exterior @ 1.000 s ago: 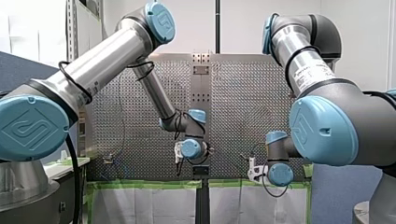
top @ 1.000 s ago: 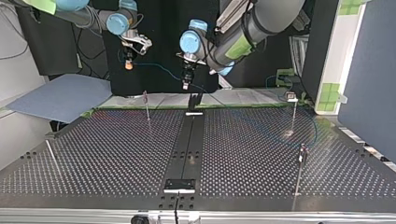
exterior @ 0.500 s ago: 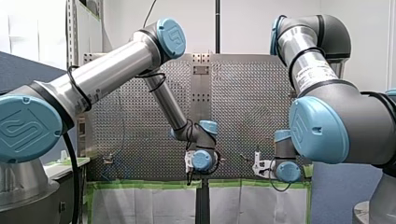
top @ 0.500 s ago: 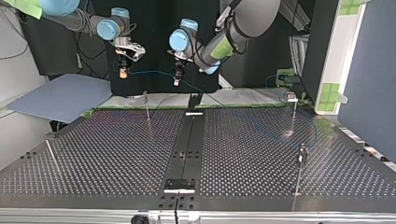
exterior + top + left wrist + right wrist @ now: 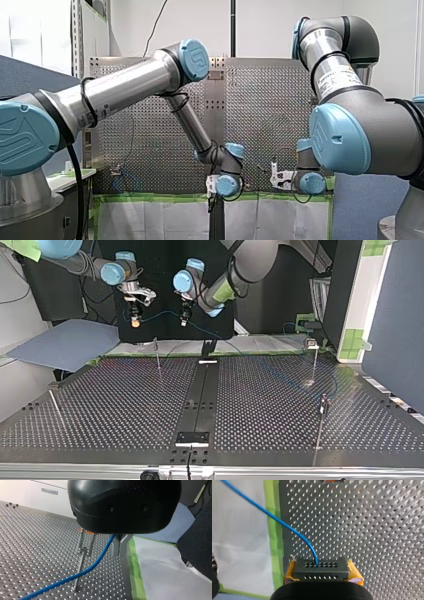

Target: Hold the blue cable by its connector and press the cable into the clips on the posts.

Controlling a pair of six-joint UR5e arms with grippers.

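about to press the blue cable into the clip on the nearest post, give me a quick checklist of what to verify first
1. Hold on the black perforated connector: ok. It sits in my right gripper, between the yellow pads.
2. The blue cable seated in the connector: ok.
3. My left gripper firm on the cable: cannot tell. The cable runs up to it and the contact is hidden.
4. Cable in the clip on the thin metal post: not ok. It crosses the post below the clip.
5. Both grippers clear above the perforated metal table: ok.

left pincer (image 5: 183, 320) clamped, right pincer (image 5: 134, 322) clamped
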